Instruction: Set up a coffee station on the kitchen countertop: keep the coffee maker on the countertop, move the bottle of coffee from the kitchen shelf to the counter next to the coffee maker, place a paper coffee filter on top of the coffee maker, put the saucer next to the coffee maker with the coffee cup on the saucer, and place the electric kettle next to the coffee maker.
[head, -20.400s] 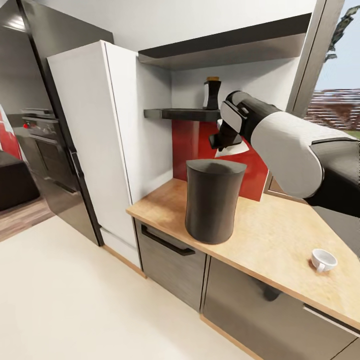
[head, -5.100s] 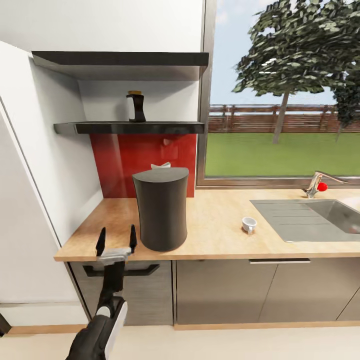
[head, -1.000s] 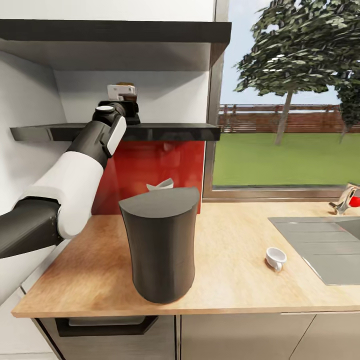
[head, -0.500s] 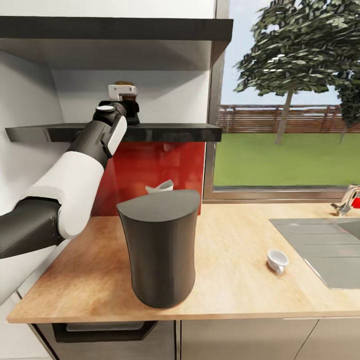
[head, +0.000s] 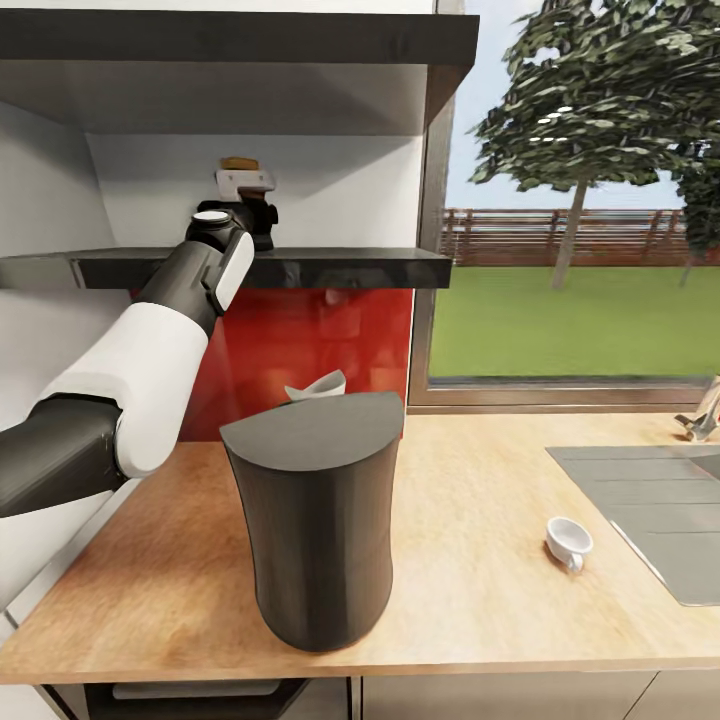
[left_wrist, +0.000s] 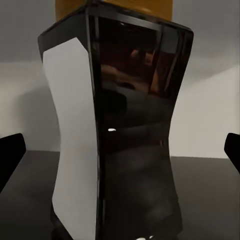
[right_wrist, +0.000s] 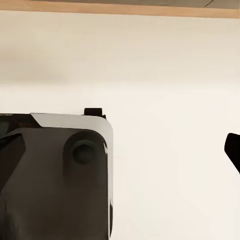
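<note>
The bottle of coffee (left_wrist: 125, 130), black with a white label and a brown cap, stands on the dark kitchen shelf (head: 300, 266). My left gripper (head: 246, 192) is up at the shelf and open, with the bottle between its two fingertips (left_wrist: 10, 155), apart from both. The dark coffee maker (head: 315, 520) stands on the wooden countertop (head: 470, 560). Behind it a white paper filter (head: 318, 385) peeks out. A white coffee cup (head: 568, 540) stands upright near the sink. My right gripper (right_wrist: 120, 150) hangs open over pale floor.
A steel sink (head: 650, 500) is set into the counter at the right, with a tap (head: 700, 415) behind it. A red backsplash (head: 300, 340) and a window back the counter. An upper shelf (head: 240, 40) hangs close above the bottle.
The whole head view has shifted as the camera moved nearer the counter. My left arm stays at the shelf with the gripper around the bottle. Nothing was taken hold of.
</note>
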